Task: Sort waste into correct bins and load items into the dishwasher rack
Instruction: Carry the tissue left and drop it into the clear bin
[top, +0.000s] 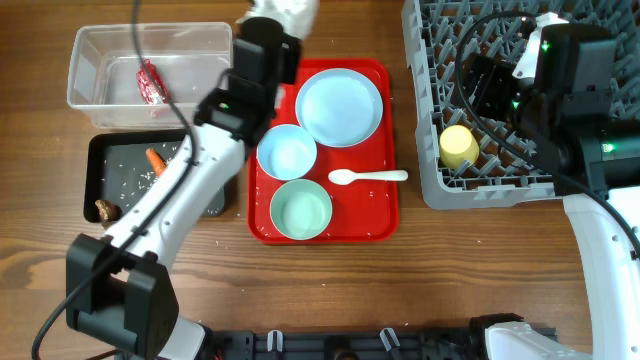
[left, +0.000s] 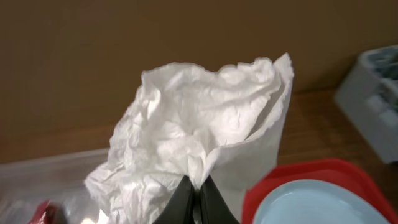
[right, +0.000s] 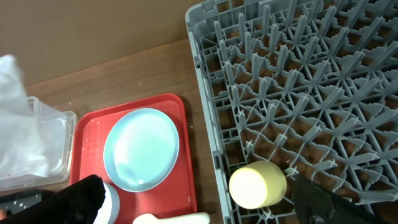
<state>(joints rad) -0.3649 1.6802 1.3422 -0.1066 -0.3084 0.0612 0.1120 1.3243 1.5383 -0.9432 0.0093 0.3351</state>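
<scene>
Waste sorting: napkin (left: 205, 124) held above the red tray's (top: 385, 215) far-left corner.
Left gripper (left: 198, 193) pinches it; next, likely, swing left over the clear tub (top: 100, 60) and let go. Right gripper (top: 488, 90) hangs spread over the rack (top: 420, 100), right of the tray. One rack, one tray, two bins (top: 120, 165), one plate (top: 339, 106), two bowls (top: 287, 152), one cup (top: 458, 146), one spoon (top: 368, 176).

We see a robotics lab bench: wooden tabletop (top: 480, 290), plain brown backdrop (left: 93, 62), left arm (top: 185, 190), right arm (top: 600, 240), and a dishwasher rack (top: 450, 40) set out.

The crumpled white napkin (left: 205, 124) is creased matt paper. Beside it, the red tray (top: 375, 215) is glossy plastic on a table (top: 450, 270) of grained wood.
</scene>
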